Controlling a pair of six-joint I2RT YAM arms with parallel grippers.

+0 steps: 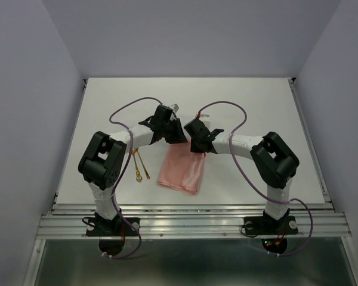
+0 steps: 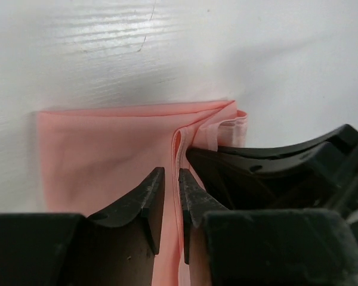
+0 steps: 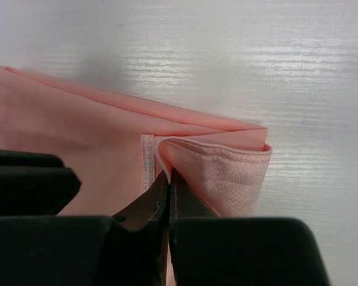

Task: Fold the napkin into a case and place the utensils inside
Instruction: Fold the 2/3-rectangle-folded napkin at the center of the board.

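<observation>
No legible text, label, brand mark, number or sign appeared in any of the three views, whether on the napkin point(image 1: 180, 169) or the desk point(image 1: 256, 101).

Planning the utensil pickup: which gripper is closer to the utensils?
Left: the left gripper is at the napkin's far edge, on the utensils' side; the right gripper pinches that edge farther right.

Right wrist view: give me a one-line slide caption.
Right gripper shut on a folded edge of the thin salmon-pink cloth napkin lying on the white table.
</observation>
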